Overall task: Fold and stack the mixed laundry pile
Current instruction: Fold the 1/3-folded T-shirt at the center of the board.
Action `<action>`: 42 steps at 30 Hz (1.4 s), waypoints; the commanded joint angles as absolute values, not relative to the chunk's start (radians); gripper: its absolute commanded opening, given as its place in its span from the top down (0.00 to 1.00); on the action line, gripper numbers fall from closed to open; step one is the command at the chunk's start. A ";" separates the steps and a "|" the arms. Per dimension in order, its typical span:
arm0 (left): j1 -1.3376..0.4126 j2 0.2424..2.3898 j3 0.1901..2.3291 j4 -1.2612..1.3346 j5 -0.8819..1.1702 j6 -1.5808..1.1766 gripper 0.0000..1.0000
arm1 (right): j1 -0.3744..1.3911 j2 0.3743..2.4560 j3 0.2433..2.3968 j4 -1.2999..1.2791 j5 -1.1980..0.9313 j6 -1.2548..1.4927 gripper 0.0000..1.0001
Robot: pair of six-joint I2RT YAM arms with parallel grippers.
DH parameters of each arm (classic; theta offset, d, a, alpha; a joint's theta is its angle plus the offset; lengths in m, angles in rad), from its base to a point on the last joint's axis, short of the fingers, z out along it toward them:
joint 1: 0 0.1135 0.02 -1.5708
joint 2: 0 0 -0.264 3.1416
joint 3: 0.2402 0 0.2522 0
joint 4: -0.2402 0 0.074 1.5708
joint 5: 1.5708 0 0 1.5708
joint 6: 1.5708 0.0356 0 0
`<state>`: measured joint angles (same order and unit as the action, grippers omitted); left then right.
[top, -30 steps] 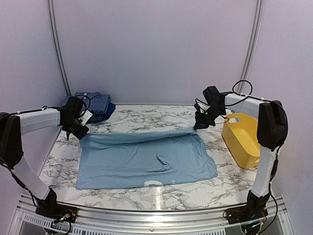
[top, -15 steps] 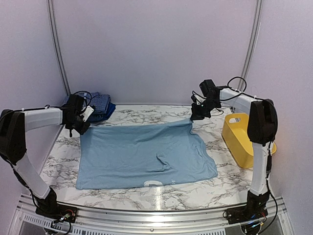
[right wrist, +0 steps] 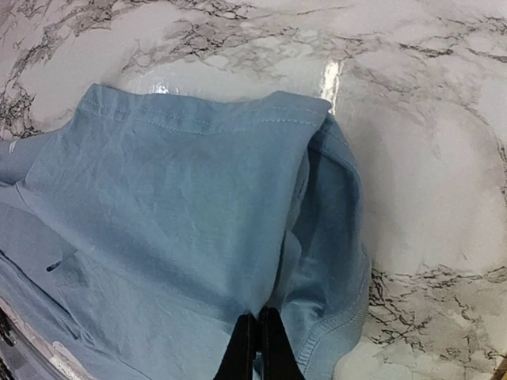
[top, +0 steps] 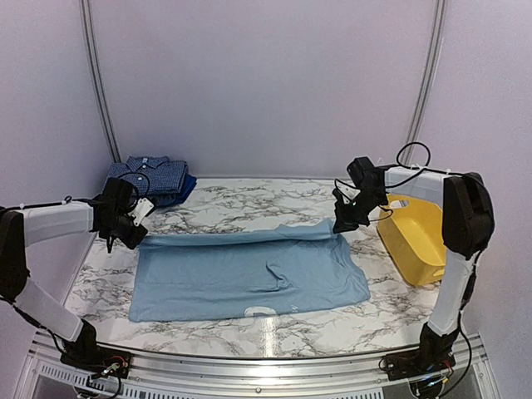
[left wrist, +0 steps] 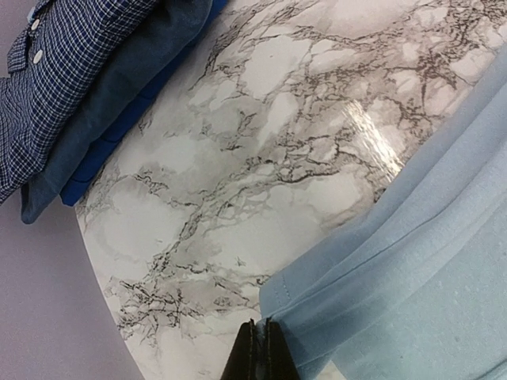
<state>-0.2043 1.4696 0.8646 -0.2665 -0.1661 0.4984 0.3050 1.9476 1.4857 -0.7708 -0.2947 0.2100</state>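
Marble table (top: 249, 198), pale walls (top: 266, 83) behind, bears a T-shirt (top: 249, 274) whose far corners the left gripper (left wrist: 260, 331) and right gripper (right wrist: 258, 323) pinch tight.

Marble table (top: 249, 199), light-blue T-shirt (top: 249, 274), folded stack (top: 154, 179), yellow tub (top: 416, 229)

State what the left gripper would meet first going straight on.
Likely the bare table beyond the T-shirt that the left gripper pinches; the folded clothes lie off-line, though depth is unclear.
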 commanded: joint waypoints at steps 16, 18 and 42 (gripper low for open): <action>-0.199 1.331 0.720 -0.338 -0.120 0.499 0.95 | 0.333 1.889 1.329 -0.706 -0.320 0.188 1.00; -0.199 1.324 0.734 -0.373 -0.114 0.486 0.92 | 0.334 1.890 1.332 -0.716 -0.325 0.184 1.00; -0.354 1.612 1.447 -0.372 0.323 -0.028 0.01 | 0.242 2.011 1.672 -0.772 -0.474 0.079 0.50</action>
<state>-0.2386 1.5291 1.4242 -0.4419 0.2600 0.1154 0.2455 1.9358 1.6276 -0.7788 -0.4160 0.0948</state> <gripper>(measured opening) 0.989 0.509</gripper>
